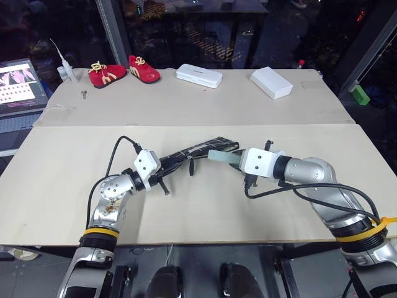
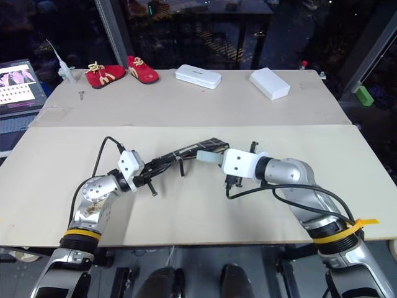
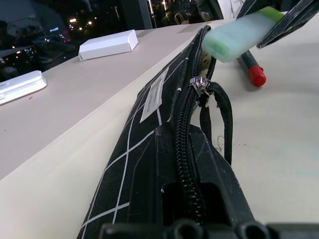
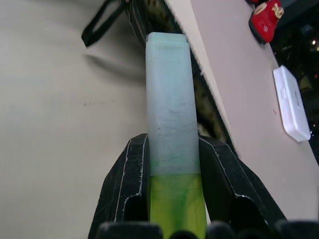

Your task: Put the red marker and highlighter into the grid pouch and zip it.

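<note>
Green highlighter | clamped in right claw | at grid pouch opening

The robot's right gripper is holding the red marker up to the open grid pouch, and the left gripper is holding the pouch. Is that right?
Not quite. The right gripper holds the highlighter, pale green, as the right wrist view shows. The red marker lies on the table beside the grid pouch. The left gripper does hold the pouch.

The right gripper holds the highlighter at the grid pouch.
</note>
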`<state>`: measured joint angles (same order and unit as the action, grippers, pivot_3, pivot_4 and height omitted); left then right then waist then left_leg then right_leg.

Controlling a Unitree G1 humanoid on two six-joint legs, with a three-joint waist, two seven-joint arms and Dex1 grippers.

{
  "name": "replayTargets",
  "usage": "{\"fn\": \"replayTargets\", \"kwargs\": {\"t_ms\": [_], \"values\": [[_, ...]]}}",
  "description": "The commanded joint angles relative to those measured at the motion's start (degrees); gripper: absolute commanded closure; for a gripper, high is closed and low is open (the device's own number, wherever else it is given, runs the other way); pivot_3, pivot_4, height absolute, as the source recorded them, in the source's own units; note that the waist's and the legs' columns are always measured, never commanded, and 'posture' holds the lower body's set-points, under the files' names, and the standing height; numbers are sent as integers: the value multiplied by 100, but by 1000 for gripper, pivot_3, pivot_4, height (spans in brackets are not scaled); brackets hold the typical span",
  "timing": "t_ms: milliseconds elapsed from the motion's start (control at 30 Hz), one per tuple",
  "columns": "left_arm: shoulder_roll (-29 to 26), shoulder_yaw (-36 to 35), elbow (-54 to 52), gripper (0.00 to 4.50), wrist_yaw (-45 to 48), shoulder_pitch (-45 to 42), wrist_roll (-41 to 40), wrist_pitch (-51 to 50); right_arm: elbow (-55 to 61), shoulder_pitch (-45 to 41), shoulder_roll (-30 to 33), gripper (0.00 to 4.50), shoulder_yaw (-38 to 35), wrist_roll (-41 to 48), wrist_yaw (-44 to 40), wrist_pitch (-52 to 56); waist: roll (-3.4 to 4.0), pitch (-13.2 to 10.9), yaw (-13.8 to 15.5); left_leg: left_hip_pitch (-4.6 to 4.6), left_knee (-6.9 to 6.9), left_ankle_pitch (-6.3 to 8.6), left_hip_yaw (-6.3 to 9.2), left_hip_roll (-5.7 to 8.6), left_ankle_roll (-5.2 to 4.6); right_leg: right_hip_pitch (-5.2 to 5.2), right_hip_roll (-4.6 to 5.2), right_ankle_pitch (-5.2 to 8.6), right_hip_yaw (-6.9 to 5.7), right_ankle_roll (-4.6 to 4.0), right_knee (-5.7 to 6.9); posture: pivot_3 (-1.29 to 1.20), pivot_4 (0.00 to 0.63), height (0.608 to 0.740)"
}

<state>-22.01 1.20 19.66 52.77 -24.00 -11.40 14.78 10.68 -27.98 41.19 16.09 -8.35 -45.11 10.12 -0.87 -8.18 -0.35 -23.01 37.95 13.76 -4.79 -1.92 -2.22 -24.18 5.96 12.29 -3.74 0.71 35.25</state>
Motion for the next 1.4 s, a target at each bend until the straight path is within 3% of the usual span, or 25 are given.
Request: {"fn": "replayTargets", "kwargs": {"t_ms": [33, 567, 733, 1067, 1400], "values": [[11, -3, -272, 4500, -23, -30, -98, -13, -32, -138, 24, 3482, -169, -87, 12, -151, 0, 0, 2, 0, 0, 0, 0, 0, 0, 0, 0, 0, 0, 0, 0, 0, 150, 740], [-88, 249, -306, 4500, 86, 168, 170, 283, -197, -535, 16, 3482, -253, -21, -343, 503, 0, 0, 40, -1, 0, 0, -6, 0, 1, -1, 0, -1, 0, -2, 2, 0, 150, 740], [-66, 275, -291, 4500, 108, 162, 176, 299, -175, -650, 65, 3482, 305, -845, -215, -17, 1, 1, 37, 2, 1, 0, -6, -1, 1, -3, 0, -1, 1, -3, 6, 0, 150, 740], [-40, 272, -233, 4500, 161, 36, 119, 264, -877, -1211, -696, 3482, 1129, -1985, 394, -1188, 1, 1, 13, 0, 12, -3, -14, -1, 4, -3, -2, -1, 1, -2, 13, 0, 150, 740], [9, 213, -245, 4500, 217, 24, 43, 230, -1860, -1506, -1276, 3482, 1208, -1778, 755, -2856, 1, 1, 8, -2, 12, -4, -17, -1, 6, -3, -2, -1, -1, -2, 12, 0, 150, 740]]}}
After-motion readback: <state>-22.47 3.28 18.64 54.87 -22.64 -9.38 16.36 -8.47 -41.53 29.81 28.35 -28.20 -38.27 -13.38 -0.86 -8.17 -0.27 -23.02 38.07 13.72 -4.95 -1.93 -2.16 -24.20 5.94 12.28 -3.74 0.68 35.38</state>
